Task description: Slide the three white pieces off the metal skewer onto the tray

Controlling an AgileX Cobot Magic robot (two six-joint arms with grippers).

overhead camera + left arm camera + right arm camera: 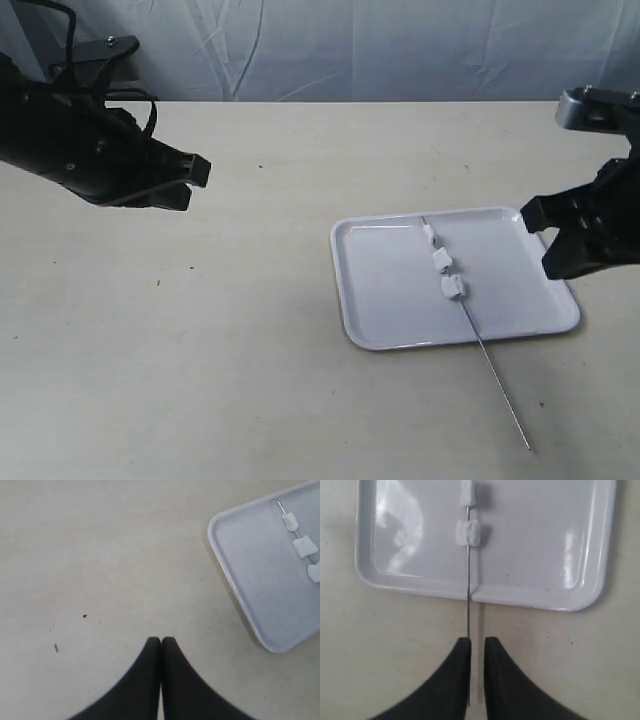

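Observation:
The white tray (385, 280) lies right of centre on the table. The metal skewer (495, 375) lies slanted across it, its long bare end running out over the tray's near rim onto the table. Three white pieces (441, 261) are threaded on it over the tray. My right gripper (545, 240) hovers above the tray's right edge, apart from the skewer. In the right wrist view that gripper (477, 640) is open by a narrow gap; the skewer (468, 610) lies below it, with two pieces (468, 533) on the tray (535, 540). My left gripper (198, 185) is shut and empty, far left of the tray.
In the left wrist view the shut left gripper (161, 640) hangs over bare beige table, with the tray's corner (250, 580) and the pieces (304, 546) off to one side. A grey backdrop bounds the table's far edge.

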